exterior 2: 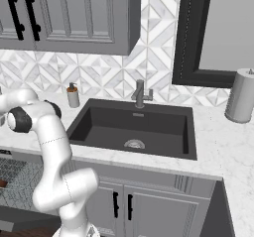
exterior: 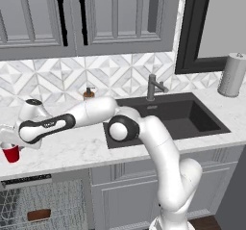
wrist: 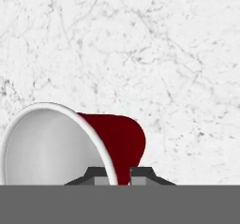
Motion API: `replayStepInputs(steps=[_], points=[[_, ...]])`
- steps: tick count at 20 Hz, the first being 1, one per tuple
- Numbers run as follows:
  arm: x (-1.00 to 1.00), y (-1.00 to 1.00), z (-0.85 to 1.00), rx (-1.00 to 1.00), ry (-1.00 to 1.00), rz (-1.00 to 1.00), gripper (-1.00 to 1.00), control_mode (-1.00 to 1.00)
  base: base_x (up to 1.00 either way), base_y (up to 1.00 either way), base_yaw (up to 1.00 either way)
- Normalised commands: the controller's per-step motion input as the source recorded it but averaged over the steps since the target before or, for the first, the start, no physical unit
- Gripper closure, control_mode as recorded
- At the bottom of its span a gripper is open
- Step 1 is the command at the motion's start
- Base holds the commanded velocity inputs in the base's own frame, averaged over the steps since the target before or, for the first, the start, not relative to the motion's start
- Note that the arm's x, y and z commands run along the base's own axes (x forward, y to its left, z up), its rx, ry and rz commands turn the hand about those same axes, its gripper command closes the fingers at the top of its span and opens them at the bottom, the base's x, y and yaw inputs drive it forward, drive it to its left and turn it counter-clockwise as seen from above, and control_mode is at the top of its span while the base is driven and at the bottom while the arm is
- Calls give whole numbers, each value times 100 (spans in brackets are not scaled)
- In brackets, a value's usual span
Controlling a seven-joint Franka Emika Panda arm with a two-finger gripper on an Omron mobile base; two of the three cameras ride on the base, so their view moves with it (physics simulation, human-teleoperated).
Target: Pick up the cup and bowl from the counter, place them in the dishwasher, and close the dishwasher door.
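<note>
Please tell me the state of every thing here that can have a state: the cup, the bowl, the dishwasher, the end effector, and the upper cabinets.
cup: on the counter, its rim wall between the end effector fingers.
bowl: already in the dishwasher rack.
dishwasher: open, wire rack exposed.
end effector: closed on the cup wall.
upper cabinets: doors closed.

The arm reaches left over the counter (exterior: 72,149); the cup (exterior: 11,153) stands upright at its front edge.
</note>
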Motion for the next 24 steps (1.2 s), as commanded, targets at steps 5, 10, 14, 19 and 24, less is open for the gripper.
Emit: replayStepInputs(steps=[5,10,14,19,24], points=[[-62,0,23,-1,0,-14,100,-100,0,0,0],[-100,-6,31,-1,0,-12,100,-100,0,0,0],[-100,-34,39,0,0,-9,100,-100,0,0,0],[-100,-31,23,-9,0,-7,100,-100,0,0,0],[-100,-8,-13,-23,0,-9,100,-100,0,0,0]])
